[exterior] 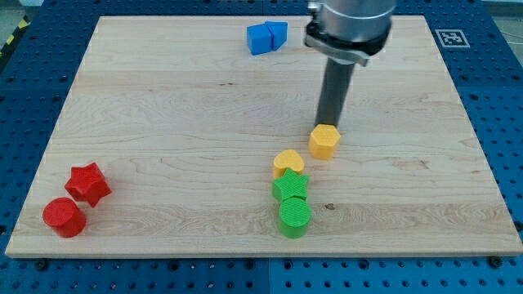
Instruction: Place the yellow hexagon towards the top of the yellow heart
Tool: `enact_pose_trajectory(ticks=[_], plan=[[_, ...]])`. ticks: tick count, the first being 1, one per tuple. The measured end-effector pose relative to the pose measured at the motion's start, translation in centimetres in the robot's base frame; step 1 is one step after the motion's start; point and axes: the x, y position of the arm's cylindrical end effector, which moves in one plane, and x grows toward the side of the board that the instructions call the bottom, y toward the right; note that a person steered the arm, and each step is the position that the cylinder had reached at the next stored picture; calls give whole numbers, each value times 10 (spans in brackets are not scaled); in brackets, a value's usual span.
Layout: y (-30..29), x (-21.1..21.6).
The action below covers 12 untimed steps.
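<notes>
Wooden board (163,122), pale grain, trapezoid in the camera view, lies on a blue perforated table (498,98); a black-and-white fiducial tag (449,37) sits at the board's far right corner, about 1 o'clock from board centre. Arm housing (350,24), grey metal with a dark clamp ring, enters from the view's top at roughly 12–1 o'clock; a straight dark rod (333,94) drops from it. No pincer on this rig, so there is no open or closed state to record. My tip (328,125) meets the board directly behind the yellow hexagon (324,141), at the hexagon's 12 o'clock, touching or just shy of its upper edge; contact cannot be confirmed. The yellow hexagon sits slightly right of board centre, at about 1–2 o'clock from the yellow heart (288,162), just beside it with a thin strip of wood between them. At the heart's 6 o'clock, touching it, is the green star (291,187), and touching the star's 6 o'clock side is the green cylinder (295,218); the three form a short column. Two blue blocks (267,37), pressed together, exact shapes unclear, lie near the board's top edge at 11 o'clock from the hexagon. Red star (88,184) and red cylinder (64,217), touching, occupy the board's 8 o'clock corner.
</notes>
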Motion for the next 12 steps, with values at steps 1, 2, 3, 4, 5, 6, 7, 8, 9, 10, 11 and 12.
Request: enact_pose_trajectory(ticks=[1,2,3,4,5,6,7,8,9,10,11,12], plan=[[-1,0],[19,2],[64,7],[65,40],[43,41],[26,41],[14,41],[-9,40],[-12,37],[-16,29],[-16,-1],[-16,-12]])
